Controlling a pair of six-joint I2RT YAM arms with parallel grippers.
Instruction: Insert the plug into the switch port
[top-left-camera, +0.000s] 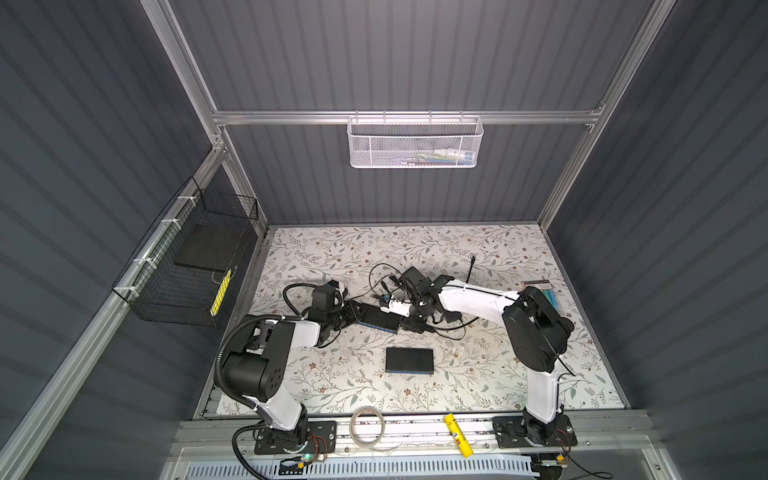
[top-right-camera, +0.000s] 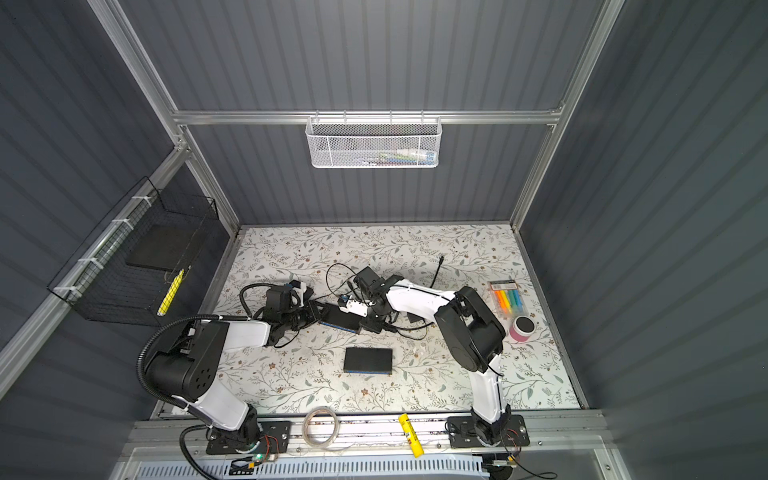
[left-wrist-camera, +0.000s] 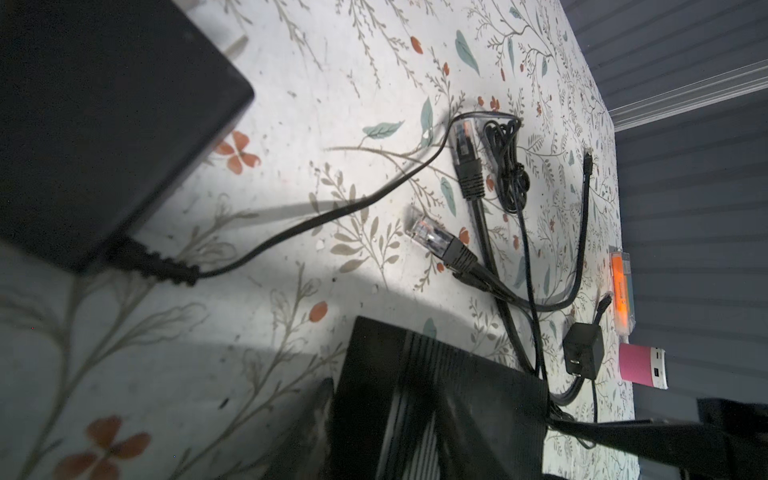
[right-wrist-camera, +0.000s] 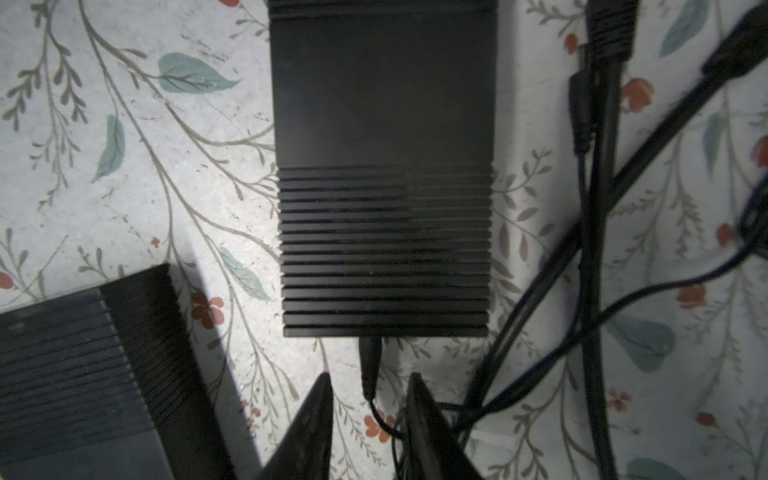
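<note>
A black ribbed switch (top-left-camera: 378, 321) lies mid-table, and my left gripper (top-left-camera: 358, 315) is shut on its left end. In the left wrist view the switch (left-wrist-camera: 478, 386) fills the space between the blurred fingers. In the right wrist view the switch (right-wrist-camera: 384, 124) is straight ahead. The black plug (right-wrist-camera: 370, 361) runs into its near edge, and the thin cable (right-wrist-camera: 380, 419) trails back between my fingers. My right gripper (right-wrist-camera: 371, 380) is open, with one finger on each side of the plug and neither touching it. In both top views it sits at the switch's right end (top-right-camera: 371, 323).
A second black switch (top-left-camera: 409, 360) lies nearer the front. A smooth black brick (left-wrist-camera: 104, 124) with its own cable sits behind my left gripper. Two Ethernet plugs (left-wrist-camera: 467, 162) (left-wrist-camera: 436, 241), tangled cables and a small charger (left-wrist-camera: 582, 349) lie behind and to the right. Markers (top-right-camera: 509, 299) and a pink cup (top-right-camera: 521, 328) are far right.
</note>
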